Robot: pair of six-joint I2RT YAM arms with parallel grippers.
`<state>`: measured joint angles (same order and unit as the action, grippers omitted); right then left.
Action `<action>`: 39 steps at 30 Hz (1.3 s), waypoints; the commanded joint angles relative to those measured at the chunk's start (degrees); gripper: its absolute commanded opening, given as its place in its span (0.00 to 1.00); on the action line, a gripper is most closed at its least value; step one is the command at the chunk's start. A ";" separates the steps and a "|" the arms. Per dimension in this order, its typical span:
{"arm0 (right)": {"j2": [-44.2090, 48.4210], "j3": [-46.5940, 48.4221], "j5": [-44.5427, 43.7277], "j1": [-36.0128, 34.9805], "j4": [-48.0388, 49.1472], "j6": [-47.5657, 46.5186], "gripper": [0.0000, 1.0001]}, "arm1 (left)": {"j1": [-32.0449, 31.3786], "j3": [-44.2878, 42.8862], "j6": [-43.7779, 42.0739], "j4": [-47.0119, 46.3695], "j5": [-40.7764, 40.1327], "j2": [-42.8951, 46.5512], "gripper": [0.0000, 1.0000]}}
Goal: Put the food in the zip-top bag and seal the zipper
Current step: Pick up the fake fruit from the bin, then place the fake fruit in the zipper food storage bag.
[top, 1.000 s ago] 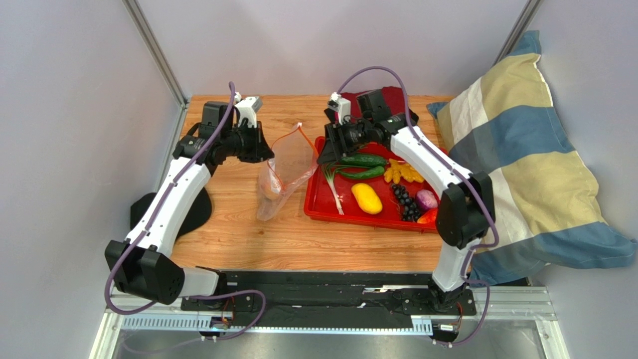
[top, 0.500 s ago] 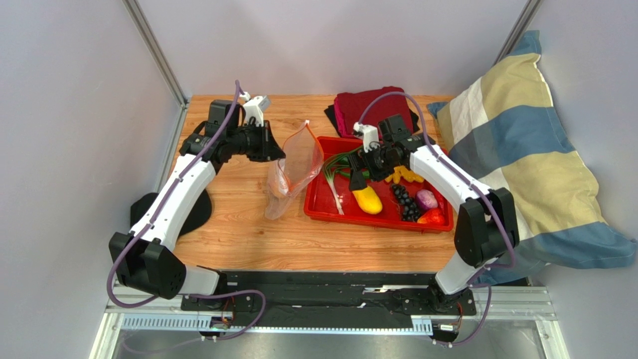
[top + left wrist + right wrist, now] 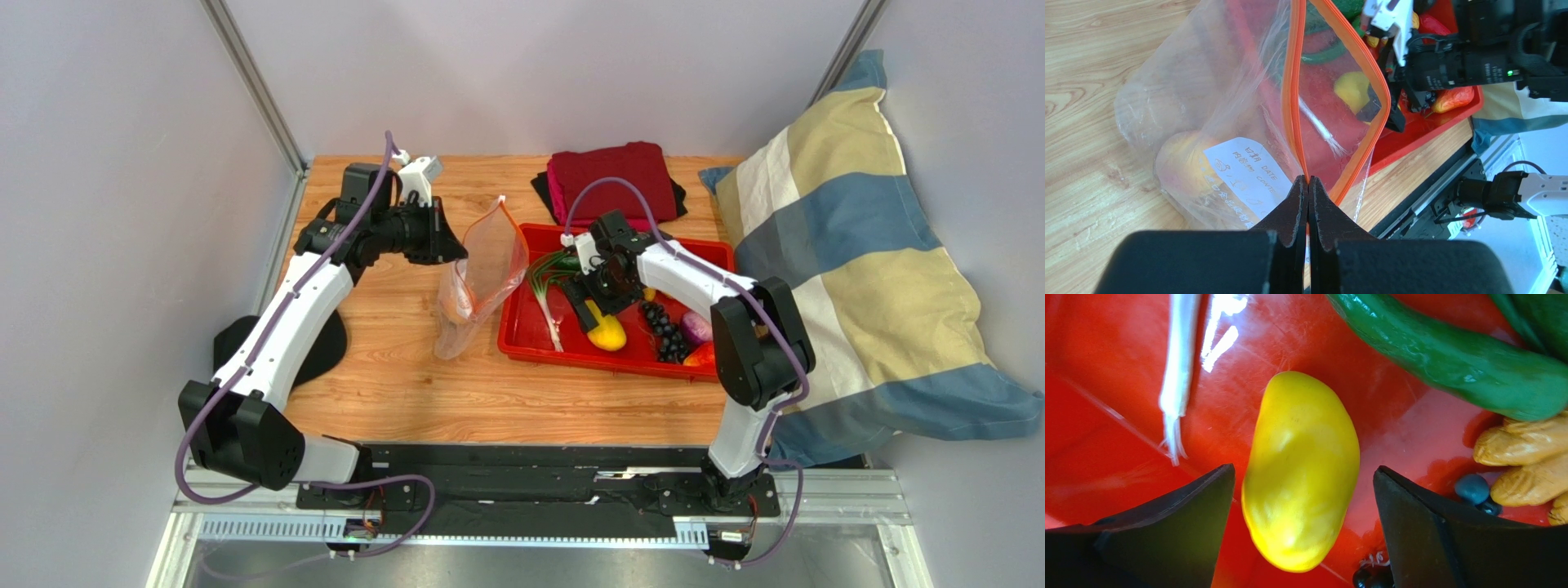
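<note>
My left gripper (image 3: 1308, 180) is shut on the orange zipper strip (image 3: 1293, 92) of the clear zip-top bag (image 3: 481, 276), holding its mouth open above the wood. A peach (image 3: 1183, 168) lies inside the bag behind a white label (image 3: 1242, 173). My right gripper (image 3: 1303, 478) is open low over the red tray (image 3: 521, 333), its fingers either side of the yellow oval fruit (image 3: 1300, 468) without touching it. The fruit also shows from above (image 3: 606, 332). A dark grape bunch (image 3: 664, 328), purple onion (image 3: 697, 326), red piece (image 3: 700, 355) and knobbly yellow piece (image 3: 1521, 447) lie in the tray.
Green cucumbers (image 3: 1450, 352) and a white-stemmed scallion (image 3: 1180, 361) share the tray. A dark red folded cloth (image 3: 613, 178) lies behind the tray. A striped pillow (image 3: 859, 245) crowds the table's right side. Bare wood lies in front of bag and tray.
My right gripper has swung from the tray's far left corner forward and down over the yellow oval fruit. My left gripper moved the bag's mouth slightly to the right, then held still.
</note>
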<state>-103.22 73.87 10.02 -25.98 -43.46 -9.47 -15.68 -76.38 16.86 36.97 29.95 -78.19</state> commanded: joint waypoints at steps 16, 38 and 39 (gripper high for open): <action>11.10 12.96 17.65 2.60 -1.46 2.00 0.32 | -0.23 0.18 1.77 -2.17 1.60 -0.29 0.00; 0.74 25.71 9.77 -10.23 24.66 29.78 0.32 | -0.05 0.35 8.19 -6.03 7.75 -1.79 0.00; 0.13 25.98 8.71 -10.84 24.04 29.26 0.38 | -0.05 0.44 8.45 -5.95 7.66 -1.79 0.00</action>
<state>-102.50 95.96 25.36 -34.41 -22.81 19.22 -15.68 -75.68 23.70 33.12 35.70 -80.27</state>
